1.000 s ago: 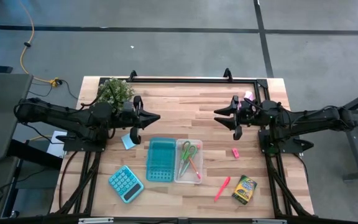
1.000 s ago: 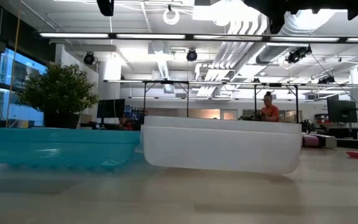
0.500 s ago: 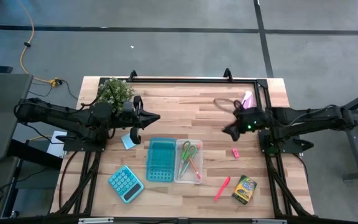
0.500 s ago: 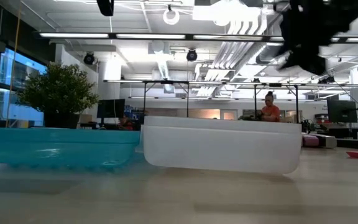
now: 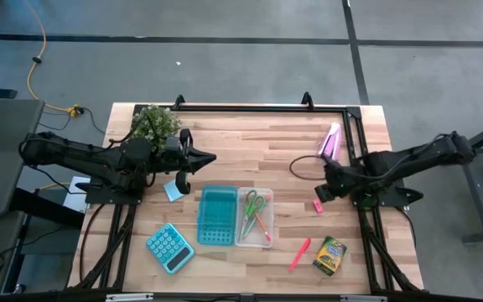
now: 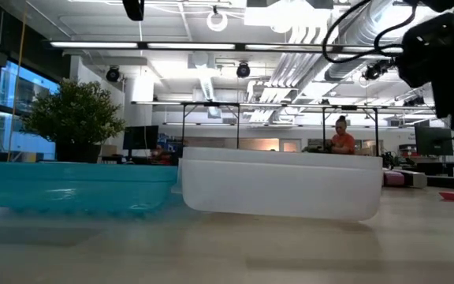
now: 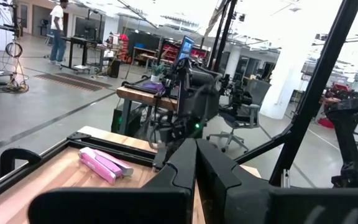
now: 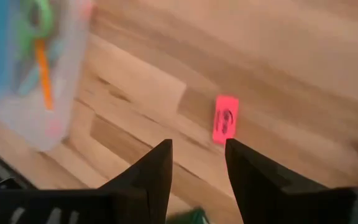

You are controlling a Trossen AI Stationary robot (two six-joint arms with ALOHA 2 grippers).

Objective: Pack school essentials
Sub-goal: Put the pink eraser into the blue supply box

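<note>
A small pink eraser (image 8: 225,118) lies flat on the wood, right of a clear tray (image 5: 254,220); I also see the eraser (image 5: 317,206) from above. The tray holds green-handled scissors (image 5: 253,204) and pencils. My right gripper (image 8: 197,144) hangs open just above the eraser, pointing steeply down, touching nothing; it also shows in the high view (image 5: 320,193). A pink marker (image 5: 299,254) and a crayon box (image 5: 329,255) lie near the front right. A light-blue note pad (image 5: 173,190) lies under my left arm. My left gripper (image 5: 212,157) waits shut, held level above the table's left half.
A teal tray (image 5: 217,216) stands left of the clear one. A teal calculator (image 5: 169,248) lies front left, a potted plant (image 5: 156,123) far left, a pink-and-purple stapler (image 5: 332,140) far right. A black frame (image 5: 258,107) runs along the far edge.
My right gripper has sunk and drawn toward the table's near right, away from the centre. It has tipped from level to pointing steeply down and has rolled about its own axis. It now hangs over the pink eraser. No object has moved.
</note>
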